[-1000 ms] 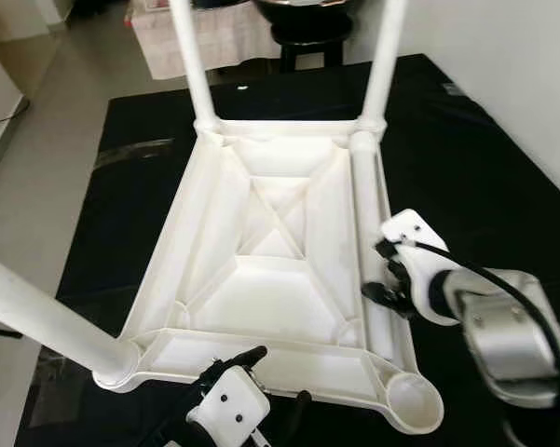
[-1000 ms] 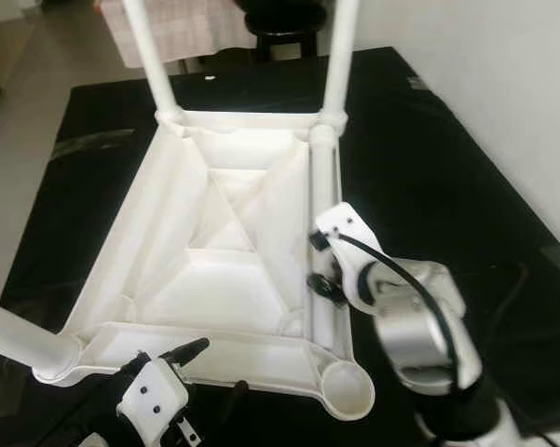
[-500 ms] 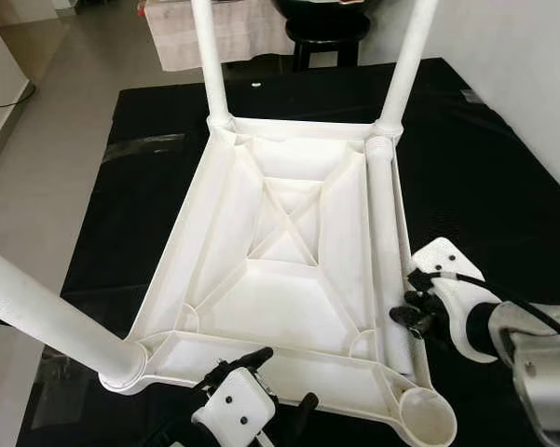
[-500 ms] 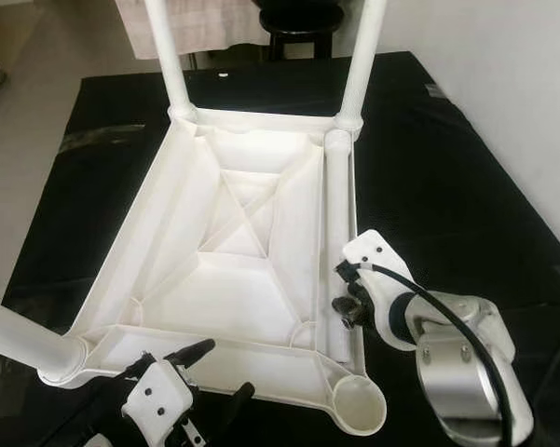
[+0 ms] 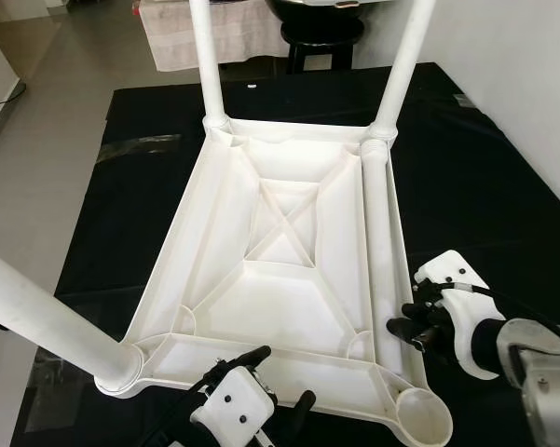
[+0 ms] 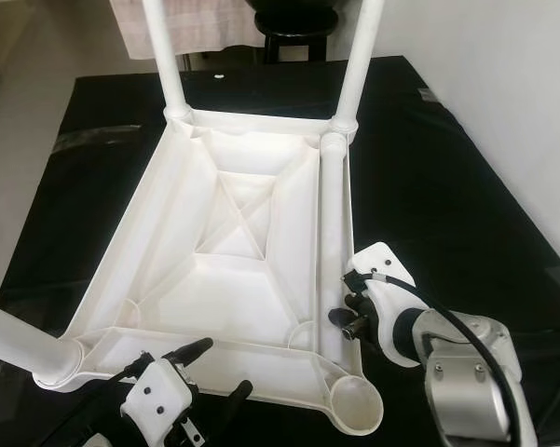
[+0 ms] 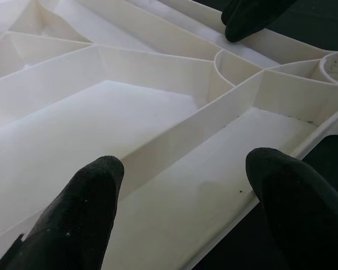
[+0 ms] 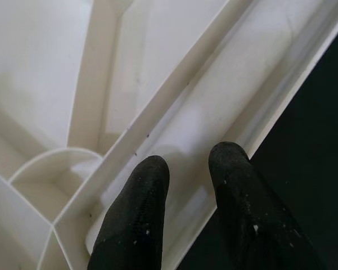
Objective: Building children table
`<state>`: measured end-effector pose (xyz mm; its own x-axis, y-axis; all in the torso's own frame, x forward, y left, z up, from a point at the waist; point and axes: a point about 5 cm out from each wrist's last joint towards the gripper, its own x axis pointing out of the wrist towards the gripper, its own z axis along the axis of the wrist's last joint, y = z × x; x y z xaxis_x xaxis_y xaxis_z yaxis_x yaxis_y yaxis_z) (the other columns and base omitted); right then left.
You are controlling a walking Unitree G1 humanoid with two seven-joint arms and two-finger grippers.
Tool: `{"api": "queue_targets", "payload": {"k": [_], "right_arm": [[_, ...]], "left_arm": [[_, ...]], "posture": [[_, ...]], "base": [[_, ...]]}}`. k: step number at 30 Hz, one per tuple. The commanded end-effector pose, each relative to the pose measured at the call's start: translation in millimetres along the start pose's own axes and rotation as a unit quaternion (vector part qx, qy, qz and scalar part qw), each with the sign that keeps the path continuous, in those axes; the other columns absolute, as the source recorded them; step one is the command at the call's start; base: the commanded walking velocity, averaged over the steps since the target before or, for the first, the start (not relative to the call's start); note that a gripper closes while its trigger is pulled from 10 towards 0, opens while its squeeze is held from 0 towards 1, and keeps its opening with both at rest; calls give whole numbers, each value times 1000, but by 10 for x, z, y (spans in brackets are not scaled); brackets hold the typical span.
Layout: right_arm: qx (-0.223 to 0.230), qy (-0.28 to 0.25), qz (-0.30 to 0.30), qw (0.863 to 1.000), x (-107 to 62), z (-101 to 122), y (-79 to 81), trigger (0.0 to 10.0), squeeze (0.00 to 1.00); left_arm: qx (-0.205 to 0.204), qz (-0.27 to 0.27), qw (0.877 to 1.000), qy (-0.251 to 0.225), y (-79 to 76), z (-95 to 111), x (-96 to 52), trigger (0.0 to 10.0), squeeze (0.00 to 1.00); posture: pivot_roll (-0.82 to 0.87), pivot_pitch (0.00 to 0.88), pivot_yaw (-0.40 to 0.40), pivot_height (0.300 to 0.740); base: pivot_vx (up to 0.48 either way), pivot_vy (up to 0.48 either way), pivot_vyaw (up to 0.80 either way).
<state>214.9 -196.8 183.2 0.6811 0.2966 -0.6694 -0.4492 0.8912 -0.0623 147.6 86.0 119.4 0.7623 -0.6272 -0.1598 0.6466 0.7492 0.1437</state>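
A white plastic children's table (image 5: 289, 298) lies upside down on a black mat. Three legs stand in its corners: far left (image 5: 205, 65), far right (image 5: 405, 65) and near left (image 5: 47, 312). A fourth leg (image 5: 382, 242) lies loose along the right side rail. The near right socket (image 5: 421, 416) holds nothing. My right gripper (image 5: 402, 331) is at the loose leg's near end, its fingers (image 8: 138, 219) close together and resting on top of the leg, not around it. My left gripper (image 5: 281, 377) stands open over the table's near rim (image 7: 225, 185).
The black mat (image 5: 475, 168) reaches well past the table on the right and far side. Bare floor (image 5: 37, 140) lies to the left. A black stool (image 5: 321, 33) and a cloth-covered piece (image 5: 172, 37) stand behind. A white wall (image 5: 531, 74) runs along the right.
My right gripper has slid along the loose leg toward me, from mid-length to its near end by the bare socket. The head camera shifted a little. The left gripper has stayed put.
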Motion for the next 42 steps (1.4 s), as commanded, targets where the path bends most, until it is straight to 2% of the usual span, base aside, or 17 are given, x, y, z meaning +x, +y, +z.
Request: {"api": "queue_targets", "payload": {"k": [1,5,12,13,15,16,25,26,32,36,40,41,42], "right_arm": [[82,121,-5,989,190,-443,-32,10000,0],[100,143,-20,984,265,-504,-71,10000,0],[103,168,-35,980,306,-544,-133,10000,0],[107,167,-39,979,322,-524,-153,8784,0],[110,167,-41,979,331,-516,-159,8784,0],[112,165,-43,979,343,-498,-171,0,0],[138,145,-61,978,428,-317,-277,0,0],[157,129,-83,976,458,-187,-360,0,0],[183,107,-107,971,469,-8,-479,0,0],[180,109,-108,972,466,4,-495,0,0],[198,85,-86,973,491,79,-454,0,0],[186,77,-79,976,474,122,-439,8706,0],[186,77,-79,976,474,122,-439,8706,0]], "left_arm": [[-7,-6,1000,13,-41,-35,-8,10000,0],[-11,-13,1000,13,-62,-15,-24,10000,0],[-13,-14,1000,13,-59,1,-42,10000,0],[-13,-14,1000,12,-60,4,-38,10000,0],[-13,-15,1000,12,-61,6,-35,10000,0],[-13,-17,1000,11,-67,11,-28,10000,0],[-12,-22,1000,10,-60,26,-19,10000,0],[-11,-23,1000,9,-47,29,-12,10000,0],[-8,-27,1000,5,-30,42,19,10000,0],[-6,-28,1000,4,-26,47,27,10000,0],[-1,-27,1000,3,13,51,38,10000,0],[-1,-27,1000,3,15,52,38,10000,0],[-1,-27,1000,3,15,52,38,10000,0]], "posture": [[-233,241,-21,740],[-222,244,-29,740],[-221,247,-31,740],[-221,247,-31,740],[-221,247,-31,740],[-221,246,-31,740],[-217,244,-24,740],[-216,239,-7,740],[-215,229,9,740],[-214,228,9,740],[-211,219,15,740],[-212,219,17,740],[-212,219,17,740]], "base": [[0,0,0],[0,0,0],[0,0,0],[0,0,0],[0,0,0],[0,0,0],[0,0,0],[0,0,0],[0,0,0],[0,0,0],[0,0,0],[0,0,0],[0,0,0]]}}
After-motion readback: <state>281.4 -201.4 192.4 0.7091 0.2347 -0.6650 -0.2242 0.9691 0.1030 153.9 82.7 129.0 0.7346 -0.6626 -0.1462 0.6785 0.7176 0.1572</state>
